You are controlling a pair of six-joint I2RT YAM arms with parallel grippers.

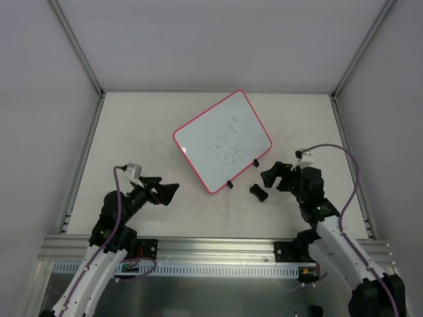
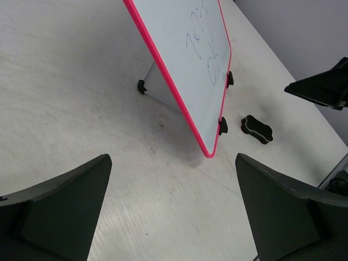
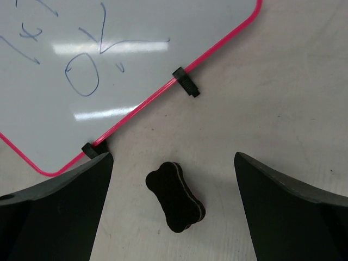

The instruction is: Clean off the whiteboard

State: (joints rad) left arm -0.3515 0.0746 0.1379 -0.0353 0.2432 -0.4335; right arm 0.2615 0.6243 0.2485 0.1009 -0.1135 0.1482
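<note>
Overhead, the whiteboard [image 1: 221,142] is sitting tilted on the tabletop [image 1: 132,132]; the left gripper [image 1: 168,186] and right gripper [image 1: 274,173] are hanging, fingers spread, empty. Left wrist: it is looking light, stiff, tippy on its stand [image 2: 149,89], so brace its pink rim [image 2: 163,70]. Right wrist: the eraser [image 3: 175,197] is lying just beside it.

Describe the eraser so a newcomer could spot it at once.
Find the pink-rimmed whiteboard on the table. Just off its near edge, toward the right gripper, lies the eraser. Unlike the two black clips on that edge, it is a loose, bone-shaped black block.
</note>
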